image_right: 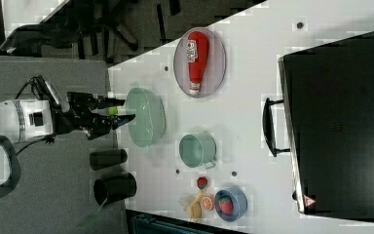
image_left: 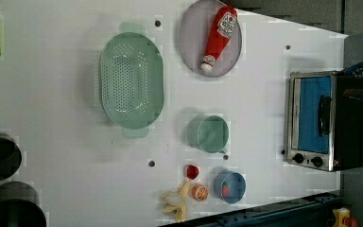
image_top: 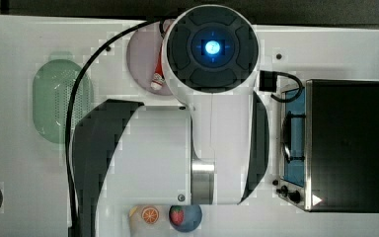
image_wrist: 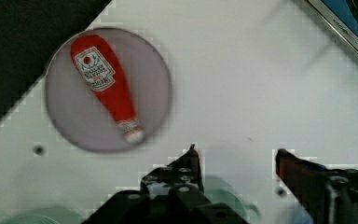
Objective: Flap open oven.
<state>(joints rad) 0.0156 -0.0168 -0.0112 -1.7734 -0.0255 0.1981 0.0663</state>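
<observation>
The oven (image_top: 345,145) stands at the top view's right, with a black top, silver frame and black knobs (image_left: 307,160). Its blue-tinted glass door (image_left: 314,113) is closed and upright, and the bar handle (image_right: 269,126) sticks out from it. My gripper (image_right: 121,109) hangs high above the table, well away from the oven, open with nothing between its fingers. In the wrist view the gripper (image_wrist: 237,156) hovers over bare table, with one corner of the oven (image_wrist: 349,25) at the picture's edge.
A red ketchup bottle (image_left: 220,35) lies on a grey plate (image_left: 191,42). A green colander (image_left: 131,80), a green cup (image_left: 209,134), a blue bowl with a strawberry (image_left: 230,187), an orange slice (image_left: 199,192) and a banana (image_left: 176,201) share the white table. Black cups (image_right: 108,159) stand at its edge.
</observation>
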